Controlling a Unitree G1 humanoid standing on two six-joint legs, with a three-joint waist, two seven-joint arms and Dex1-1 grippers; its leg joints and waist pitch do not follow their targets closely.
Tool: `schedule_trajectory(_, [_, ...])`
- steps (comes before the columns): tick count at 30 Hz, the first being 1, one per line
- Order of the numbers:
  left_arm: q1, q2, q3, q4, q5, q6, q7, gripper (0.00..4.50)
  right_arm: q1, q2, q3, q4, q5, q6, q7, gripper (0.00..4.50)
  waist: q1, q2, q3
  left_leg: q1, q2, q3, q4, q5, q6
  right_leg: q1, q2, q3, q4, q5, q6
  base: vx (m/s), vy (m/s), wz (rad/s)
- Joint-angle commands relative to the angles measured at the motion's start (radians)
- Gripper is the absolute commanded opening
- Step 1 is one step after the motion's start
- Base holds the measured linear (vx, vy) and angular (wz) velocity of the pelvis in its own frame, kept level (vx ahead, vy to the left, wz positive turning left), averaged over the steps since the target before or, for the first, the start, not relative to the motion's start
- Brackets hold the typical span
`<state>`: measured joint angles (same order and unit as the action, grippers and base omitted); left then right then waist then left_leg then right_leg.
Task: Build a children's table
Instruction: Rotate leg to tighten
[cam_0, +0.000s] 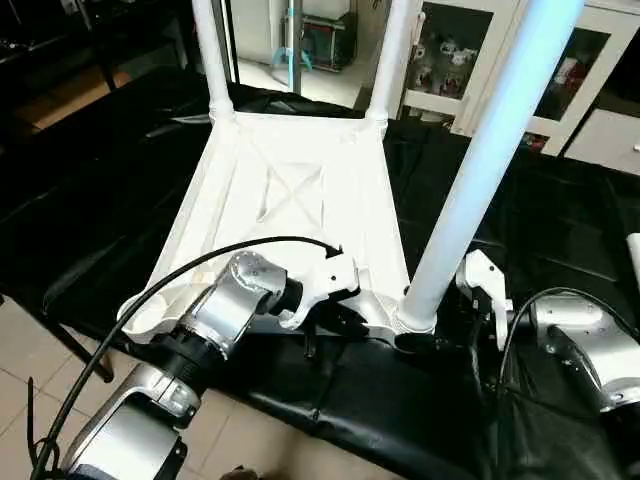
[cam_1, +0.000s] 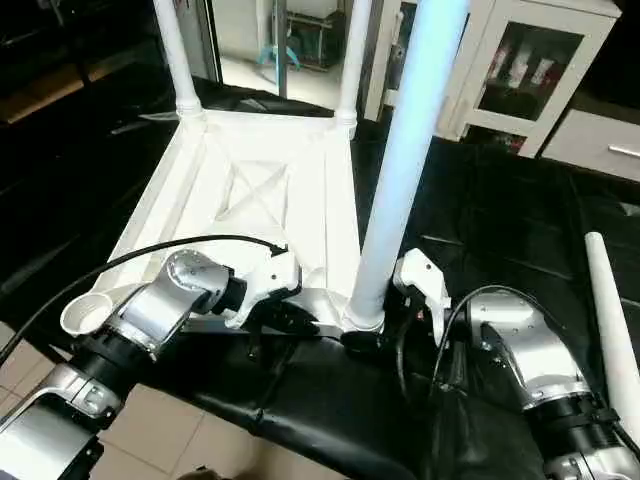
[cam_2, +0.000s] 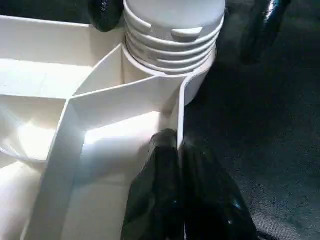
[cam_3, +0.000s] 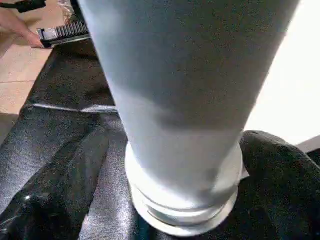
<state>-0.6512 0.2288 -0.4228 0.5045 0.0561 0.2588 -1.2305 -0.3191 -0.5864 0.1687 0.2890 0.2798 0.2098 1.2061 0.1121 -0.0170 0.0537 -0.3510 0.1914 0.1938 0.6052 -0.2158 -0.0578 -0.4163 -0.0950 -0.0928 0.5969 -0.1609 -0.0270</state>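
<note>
Three white legs stand up from the children's table (cam_0: 290, 190), which lies upside down on the big black work table (cam_0: 560, 230). Its ribbed underside with the X shape faces up. Two of the legs rise from the far corners: the far left leg (cam_0: 211, 55) and the far right leg (cam_0: 392, 55). The third leg (cam_1: 405, 150) stands in the near right corner socket, and it is the tallest one in the picture. The near left corner socket (cam_1: 85, 312) is an open round hole with no leg in it. A fourth leg (cam_1: 612, 320) lies loose on the black cloth, well apart on the right.

The left gripper (cam_2: 180, 190) is pressed shut, with its black fingers pinching the thin near edge wall of the table top, just beside the near right socket. The right gripper (cam_1: 385, 338) is wide open, with one black finger on each side of the bottom of the third leg. It sits close around the leg but does not squeeze it.
</note>
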Motion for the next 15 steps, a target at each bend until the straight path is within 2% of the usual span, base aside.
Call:
schedule_trajectory(1, [-0.009, -0.015, -0.003, -0.04, -0.037, -0.015, -0.032, 0.0, -0.02, 0.0, 0.002, 0.006, -0.004, -0.015, 0.005, 4.3, -0.004, -0.009, -0.073, 0.003, 0.046, -0.017, -0.067, -0.083, 0.098, 0.067, -0.065, 0.053, -0.051, -0.121, -0.252, 0.0, 0.0, 0.0])
schedule_trajectory(2, [-0.009, -0.015, -0.004, -0.04, -0.037, -0.015, -0.032, 0.0, -0.02, 0.004, -0.002, 0.005, -0.001, -0.015, 0.002, 4.3, -0.004, -0.008, -0.072, 0.004, 0.046, -0.017, -0.067, -0.083, 0.099, 0.066, -0.065, 0.053, -0.051, -0.12, -0.253, 0.0, 0.0, 0.0])
schedule_trajectory(3, [-0.008, -0.013, -0.004, -0.04, -0.037, -0.015, -0.033, 0.0, -0.02, 0.008, -0.006, 0.001, 0.002, -0.012, 0.0, 4.02, -0.004, -0.009, -0.073, 0.004, 0.046, -0.016, -0.066, -0.08, 0.102, 0.066, -0.064, 0.053, -0.051, -0.115, -0.254, 0.0, 0.0, 0.0])
schedule_trajectory(6, [-0.009, -0.009, -0.005, -0.036, -0.035, -0.018, -0.036, 0.0, -0.015, 0.011, -0.01, -0.008, 0.007, -0.009, 0.008, 3.91, -0.003, -0.008, -0.074, 0.004, 0.046, -0.017, -0.066, -0.075, 0.104, 0.066, -0.064, 0.053, -0.049, -0.109, -0.257, 0.0, 0.0, 0.0])
schedule_trajectory(9, [-0.009, -0.006, -0.005, -0.034, -0.033, -0.02, -0.038, 0.0, -0.011, 0.012, -0.009, -0.01, 0.009, -0.013, 0.017, 3.55, -0.003, -0.006, -0.073, 0.004, 0.046, -0.017, -0.066, -0.081, 0.102, 0.067, -0.064, 0.053, -0.05, -0.113, -0.257, 0.0, 0.0, 0.0])
schedule_trajectory(13, [-0.006, -0.004, -0.006, -0.034, -0.033, -0.019, -0.04, 0.0, -0.004, 0.014, -0.009, -0.01, 0.012, -0.016, 0.024, 3.46, -0.001, -0.004, -0.074, 0.005, 0.047, -0.017, -0.066, -0.073, 0.102, 0.066, -0.063, 0.053, -0.047, -0.094, -0.264, 0.0, 0.0, 0.0])
schedule_trajectory(14, [-0.005, -0.004, -0.007, -0.035, -0.033, -0.019, -0.04, 0.0, -0.002, 0.014, -0.009, -0.012, 0.013, -0.016, 0.025, 3.17, -0.001, -0.004, -0.074, 0.005, 0.047, -0.017, -0.065, -0.075, 0.103, 0.066, -0.063, 0.053, -0.047, -0.095, -0.264, 0.0, 0.0, 0.0])
schedule_trajectory(15, [-0.004, -0.004, -0.008, -0.036, -0.032, -0.018, -0.04, 0.0, -0.001, 0.015, -0.009, -0.013, 0.014, -0.016, 0.026, 3.17, -0.001, -0.005, -0.074, 0.005, 0.047, -0.017, -0.066, -0.078, 0.102, 0.067, -0.063, 0.053, -0.048, -0.096, -0.264, 0.0, 0.0, 0.0])
